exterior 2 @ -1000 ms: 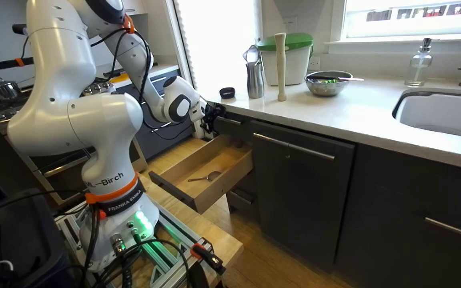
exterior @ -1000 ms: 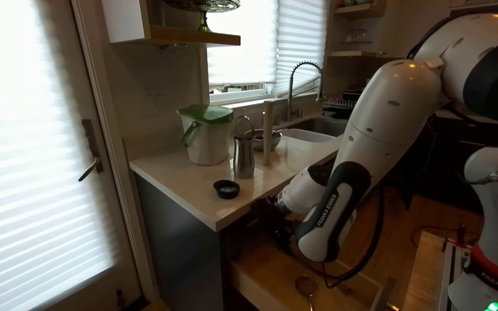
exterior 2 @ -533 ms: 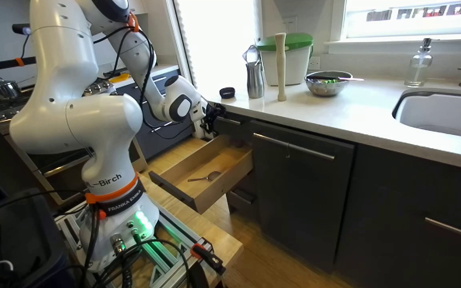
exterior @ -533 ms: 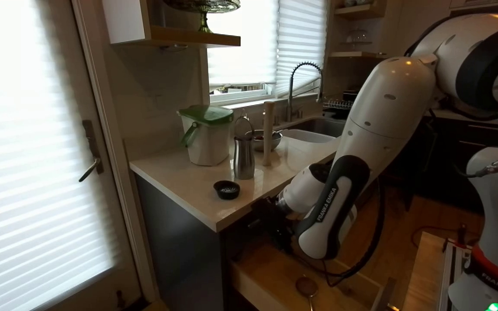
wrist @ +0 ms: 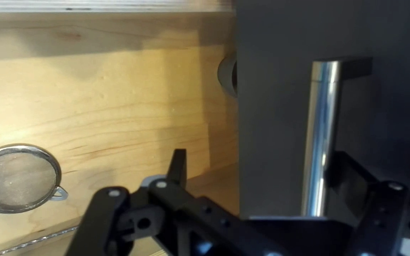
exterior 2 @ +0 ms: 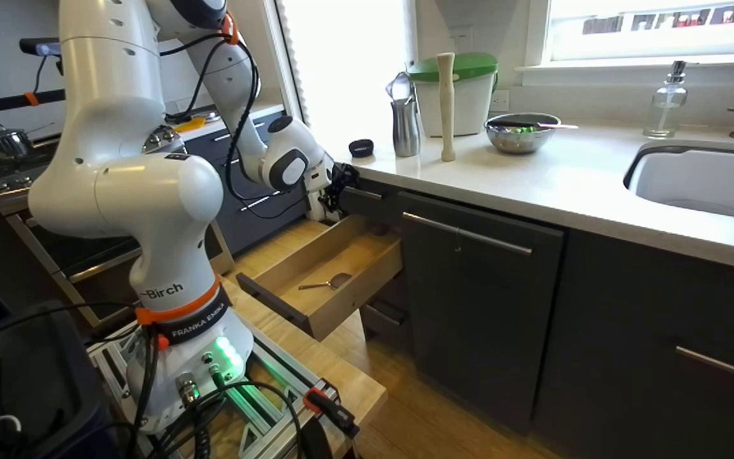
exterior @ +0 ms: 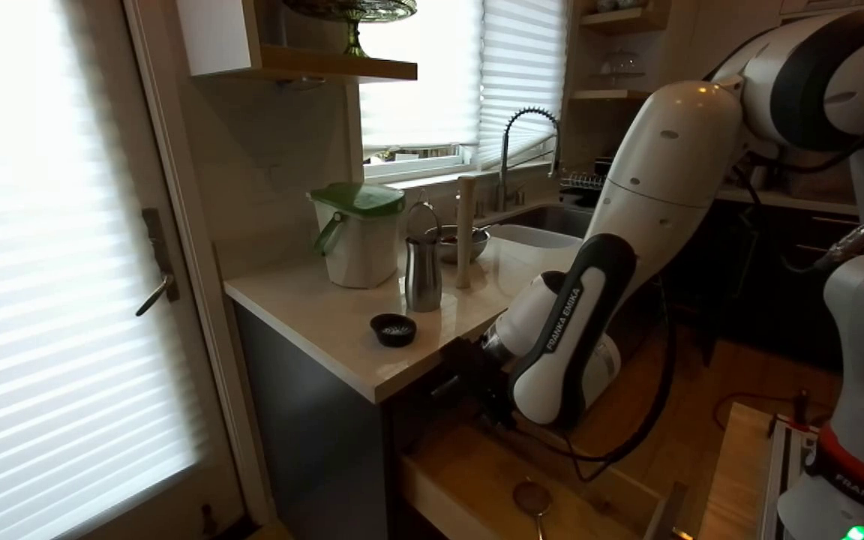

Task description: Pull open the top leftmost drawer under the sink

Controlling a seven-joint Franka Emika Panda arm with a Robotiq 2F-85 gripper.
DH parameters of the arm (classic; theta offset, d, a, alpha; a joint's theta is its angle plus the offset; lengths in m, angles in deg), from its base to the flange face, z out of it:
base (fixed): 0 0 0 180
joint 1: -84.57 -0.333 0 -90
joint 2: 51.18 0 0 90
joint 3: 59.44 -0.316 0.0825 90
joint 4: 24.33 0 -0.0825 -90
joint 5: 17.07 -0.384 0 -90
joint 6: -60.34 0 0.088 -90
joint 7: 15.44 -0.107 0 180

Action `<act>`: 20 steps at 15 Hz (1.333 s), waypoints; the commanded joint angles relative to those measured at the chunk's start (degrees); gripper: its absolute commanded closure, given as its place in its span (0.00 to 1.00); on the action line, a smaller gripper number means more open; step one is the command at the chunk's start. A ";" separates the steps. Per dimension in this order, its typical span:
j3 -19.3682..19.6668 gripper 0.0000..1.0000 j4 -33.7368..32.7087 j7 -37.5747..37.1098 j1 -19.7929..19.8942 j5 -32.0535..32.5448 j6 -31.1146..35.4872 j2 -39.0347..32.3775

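The top leftmost drawer is shut under the counter; its dark front [exterior 2: 370,205] shows in an exterior view and fills the right of the wrist view [wrist: 272,117]. Its metal bar handle [wrist: 320,142] lies between my open fingers, close beside the right one; I cannot tell if they touch. My gripper [wrist: 258,160] has its left finger well apart from the handle, over the open drawer below. In both exterior views, the gripper [exterior 2: 340,186] [exterior: 473,382] is at the counter's corner. The sink [exterior 2: 692,185] is far along the counter; its faucet [exterior: 505,154] is arched.
A deeper light-wood drawer [exterior 2: 341,313] stands pulled out below, holding a small strainer [wrist: 18,179]. The countertop edge [exterior: 402,382] is right by the gripper. A black bowl [exterior: 393,330], steel shaker [exterior: 423,274] and green-lidded bin [exterior: 361,240] stand on the counter.
The arm's links have shifted and the wrist part has risen slightly, while the gripper stays at nearly the same place by the handle. Both drawers look unmoved.
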 commanded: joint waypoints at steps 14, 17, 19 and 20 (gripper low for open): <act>-2.44 0.00 16.11 14.02 -14.93 -34.62 0.05 5.73; 2.44 0.00 14.16 23.69 -22.74 -48.57 4.51 3.43; 4.36 0.00 13.77 31.54 -24.93 -57.93 6.04 3.50; 4.21 0.00 13.82 35.61 -24.94 -62.38 7.03 4.26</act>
